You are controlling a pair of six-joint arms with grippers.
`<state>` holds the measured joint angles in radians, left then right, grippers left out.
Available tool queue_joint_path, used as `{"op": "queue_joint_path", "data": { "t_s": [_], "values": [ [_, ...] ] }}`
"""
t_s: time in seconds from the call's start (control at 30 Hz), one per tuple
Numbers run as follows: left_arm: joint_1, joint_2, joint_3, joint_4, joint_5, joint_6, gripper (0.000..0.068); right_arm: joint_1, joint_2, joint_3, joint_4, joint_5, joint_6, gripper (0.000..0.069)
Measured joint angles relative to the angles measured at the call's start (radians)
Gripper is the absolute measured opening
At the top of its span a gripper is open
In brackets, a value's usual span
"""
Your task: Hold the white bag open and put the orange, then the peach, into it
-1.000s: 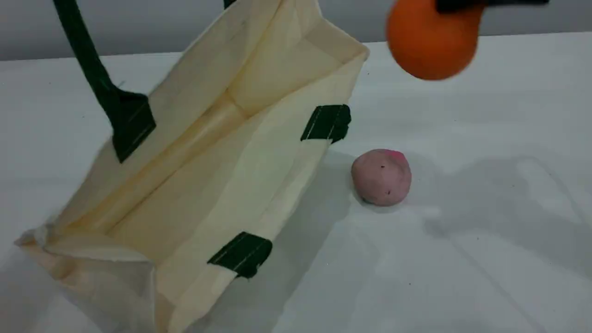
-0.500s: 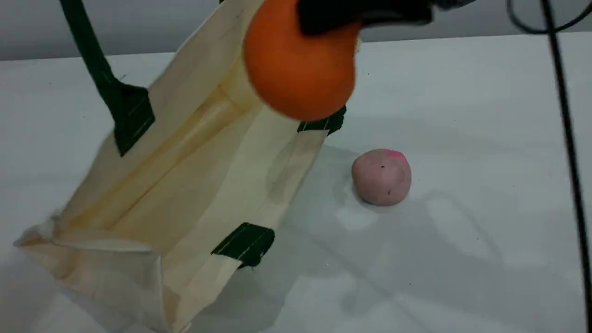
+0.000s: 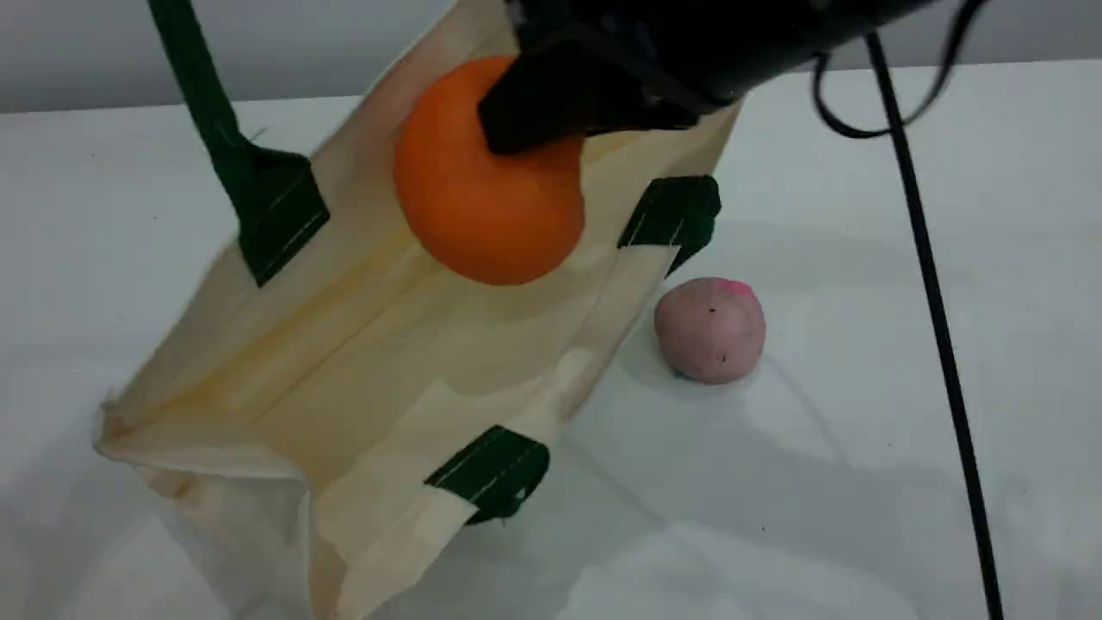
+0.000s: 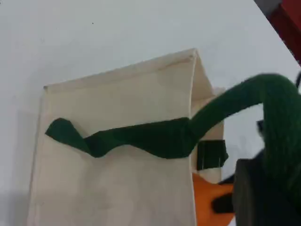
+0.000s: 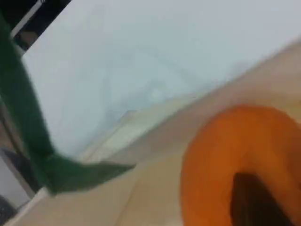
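The white bag (image 3: 362, 379) stands tilted on the table with its mouth wide open. Its far green handle (image 3: 215, 129) is pulled taut up past the top edge. In the left wrist view that handle (image 4: 225, 108) rises to my left gripper (image 4: 273, 188), which is shut on it. The orange (image 3: 482, 198) hangs in the bag's open mouth, and my right gripper (image 3: 542, 120) is shut on its top. A dark finger (image 5: 254, 197) presses on the orange (image 5: 225, 155) in the right wrist view. The peach (image 3: 710, 329) lies on the table just right of the bag.
A black cable (image 3: 938, 344) hangs from the right arm down across the right side of the table. Green patches (image 3: 671, 215) mark the near handle's ends on the bag's rim. The table (image 3: 861, 482) is white.
My right gripper has carried the orange left and down, from the upper right into the bag's mouth. The bag and its raised handle have shifted slightly right. The peach has not moved.
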<state>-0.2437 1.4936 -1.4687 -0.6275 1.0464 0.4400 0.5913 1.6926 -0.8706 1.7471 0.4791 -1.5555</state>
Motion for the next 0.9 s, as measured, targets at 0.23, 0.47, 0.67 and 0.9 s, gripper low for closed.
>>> {"op": "queue_joint_path", "data": {
  "t_s": [0.23, 0.47, 0.67, 0.9],
  "values": [
    [0.000, 0.000, -0.001, 0.000, 0.002, -0.002, 0.0064, 0.034, 0.142, -0.092, 0.000, 0.023, 0.001, 0.0045],
    [0.000, 0.000, -0.001, 0.000, 0.004, -0.002, 0.0064, 0.119, 0.241, -0.163, -0.002, -0.003, 0.002, 0.0045],
    [0.000, 0.000, -0.001, 0.000, 0.004, -0.003, 0.0064, 0.160, 0.247, -0.220, -0.001, -0.085, 0.002, 0.0078],
    [0.000, 0.000, -0.001, 0.000, 0.004, -0.003, 0.0064, 0.160, 0.250, -0.224, -0.001, -0.130, -0.014, 0.0283]
  ]
}}
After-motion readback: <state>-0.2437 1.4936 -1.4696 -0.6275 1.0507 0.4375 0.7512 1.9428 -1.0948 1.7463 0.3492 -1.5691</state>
